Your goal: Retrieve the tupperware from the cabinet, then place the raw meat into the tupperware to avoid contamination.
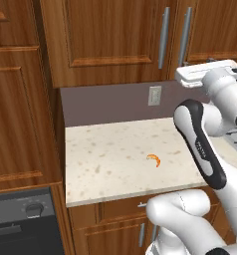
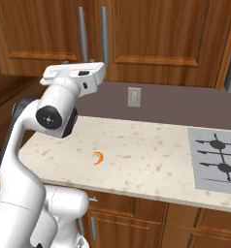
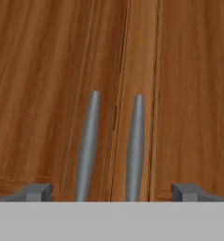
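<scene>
- The wide brown wood cabinet (image 1: 105,35) with raised-panel doors is being shown closed above the surface, its two long silver bar handles (image 2: 92,36) standing side by side at the seam between the doors.
- The white arm's pincer (image 3: 112,192) is being held up in front of those doors, pointed at the two handles, which are seen between its fingertips in the hand view.
- The two dark fingertips (image 3: 36,192) are being held spread wide apart, with nothing pinched between them and no contact with the handles.
- The tiny orange crescent-shaped raw meat (image 1: 154,159) is being left lying on the speckled beige stone surface (image 1: 105,164), well below and apart from the pincer.
- A grey stovetop (image 2: 217,160) is being shown at the right end of the surface, and a white wall outlet (image 2: 134,97) on the dark backsplash.
</scene>
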